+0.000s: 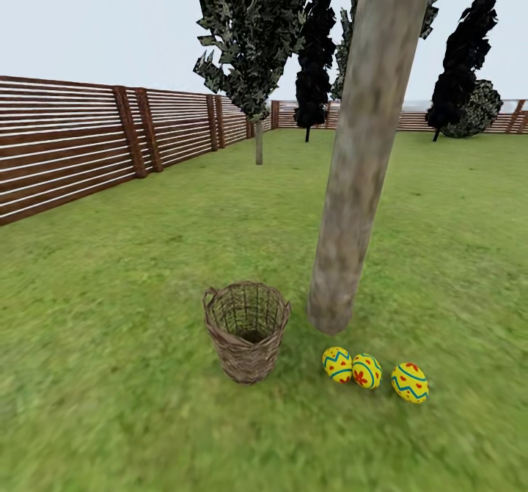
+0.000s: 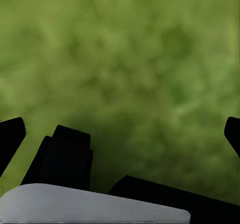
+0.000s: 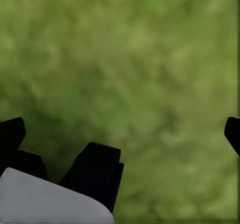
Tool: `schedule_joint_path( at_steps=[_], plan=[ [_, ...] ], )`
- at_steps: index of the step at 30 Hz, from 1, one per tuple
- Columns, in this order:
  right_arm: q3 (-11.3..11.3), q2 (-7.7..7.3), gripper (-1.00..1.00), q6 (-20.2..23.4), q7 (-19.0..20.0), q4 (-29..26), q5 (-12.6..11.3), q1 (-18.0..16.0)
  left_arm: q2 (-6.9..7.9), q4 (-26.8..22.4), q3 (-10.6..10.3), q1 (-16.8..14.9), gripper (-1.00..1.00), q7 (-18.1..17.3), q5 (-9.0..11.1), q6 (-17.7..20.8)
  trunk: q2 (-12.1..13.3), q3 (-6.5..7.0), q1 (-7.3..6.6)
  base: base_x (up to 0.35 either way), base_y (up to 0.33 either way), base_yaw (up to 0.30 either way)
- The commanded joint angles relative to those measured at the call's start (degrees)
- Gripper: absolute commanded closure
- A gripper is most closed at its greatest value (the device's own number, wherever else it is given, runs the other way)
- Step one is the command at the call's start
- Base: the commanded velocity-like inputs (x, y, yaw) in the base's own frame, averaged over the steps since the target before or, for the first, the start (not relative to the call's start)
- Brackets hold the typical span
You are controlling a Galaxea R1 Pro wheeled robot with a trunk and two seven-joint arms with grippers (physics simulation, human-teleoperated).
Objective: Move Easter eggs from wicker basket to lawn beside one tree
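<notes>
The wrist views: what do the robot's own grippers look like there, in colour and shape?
Both look alike. The left gripper has black, blocky fingers at the picture's two sides, more angular black parts between them, and a smooth pale grey rounded housing at the edge. The right gripper has the same black fingers and grey housing. No cables or markings are visible.

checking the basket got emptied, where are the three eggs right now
In the head view the three Easter eggs lie in a row on the lawn just below the base of the pale tree trunk, to the right of the wicker basket.
</notes>
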Motion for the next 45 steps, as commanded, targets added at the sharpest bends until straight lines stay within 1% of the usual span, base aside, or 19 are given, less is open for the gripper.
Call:
schedule_joint_path(
  at_steps=[1, 3, 8, 10, 11, 12, 15, 20, 36, 45],
  plan=[
    [-0.3, 0.0, -1.0, 0.1, 0.2, 0.0, 0.3, -0.1, 0.06, -0.2, -0.4, 0.2, -1.0, 0.4, 0.6, 0.1, 0.4, 0.13, -0.24, 0.0, 0.0, 0.0],
    [-0.3, 0.01, -1.0, 0.1, 0.1, 0.1, 0.3, 0.0, 0.05, -0.2, -0.4, 0.7, -1.0, 0.4, 0.6, -0.7, 1.2, 0.45, -0.67, 0.0, 0.0, 0.0],
    [-0.4, -0.05, -1.0, 0.2, 0.0, 0.5, 0.2, 0.8, 0.05, -0.2, -0.4, 1.4, -1.0, 0.2, 0.6, -4.0, 3.2, 0.96, -1.77, 0.0, 0.0, 0.0],
    [-0.4, -0.05, -1.0, 0.2, -0.1, 0.5, 0.2, 1.0, 0.05, -0.2, -0.4, 1.9, -1.0, 0.1, 0.6, -6.0, 4.0, 1.14, -2.21, 0.0, 0.0, 0.0],
    [-0.4, -0.06, -1.0, 0.2, -0.4, 0.5, 0.2, 1.1, 0.05, -0.2, -0.4, 2.0, -1.0, 0.1, 0.6, -6.8, 4.4, 1.23, -2.43, 0.0, 0.0, 0.0],
    [-0.4, -0.03, -1.0, 0.2, -1.7, 0.6, 0.2, 1.1, 0.05, -0.2, -0.7, 2.4, -1.0, 0.1, 0.6, -7.9, 4.8, 1.32, -2.65, 0.0, 0.0, 0.0],
    [-0.4, 0.01, -1.0, 0.2, -3.4, 0.6, 0.1, 1.1, -0.02, -0.2, -1.2, 3.1, -1.0, 0.0, 0.6, -8.9, 6.0, 1.57, -3.31, 0.0, 0.0, 0.0],
    [-0.4, 0.02, -1.0, 0.2, -3.9, 0.6, 0.0, 1.1, -0.22, -0.2, -1.5, 3.9, -1.0, 0.0, 0.6, -10.9, 8.0, 2.0, -4.41, 0.0, 0.0, 0.0],
    [-0.4, 0.02, -1.0, 0.0, -3.9, 0.6, 0.0, 1.1, -0.36, -0.1, -1.6, 4.2, -1.0, 0.0, 0.6, -11.3, 14.4, 3.36, -7.92, 0.0, 0.0, 0.0],
    [-0.4, 0.02, -1.0, -0.1, -3.9, 0.6, 0.0, 1.9, -0.35, -0.2, -1.6, 4.2, -1.0, 0.0, 0.6, -11.3, 18.0, 4.13, -9.9, 0.0, 0.0, 0.0]
  ],
)
